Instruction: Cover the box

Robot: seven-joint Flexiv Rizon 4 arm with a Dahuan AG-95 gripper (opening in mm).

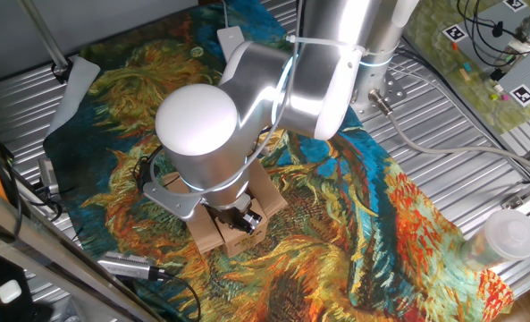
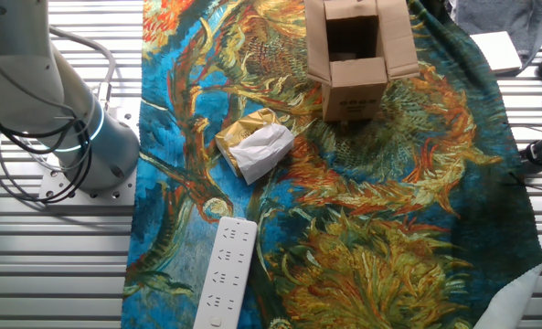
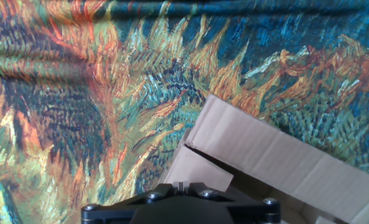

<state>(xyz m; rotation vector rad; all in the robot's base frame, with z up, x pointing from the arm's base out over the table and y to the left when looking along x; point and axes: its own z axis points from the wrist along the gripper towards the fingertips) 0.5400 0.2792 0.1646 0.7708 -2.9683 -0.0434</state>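
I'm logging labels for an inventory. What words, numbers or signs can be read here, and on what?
Box: dark print on its front side, too small and blurred to read.
Power strip: markings too small to read.
Black-and-white square marker tags on the far table: patterns only, no legible text.
Nothing else bears writing.

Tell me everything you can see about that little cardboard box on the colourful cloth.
The box is small, plain brown corrugated cardboard, rectangular, standing upright on the sunflower-patterned cloth. Its top is open: the flaps stand up or splay outward, and the inside looks dark. One side bears faint dark print, too small to read. A crumpled white-and-yellow wrapper lies apart from it. In the hand view, one flap sits just beyond the end effector; whether they touch cannot be told.
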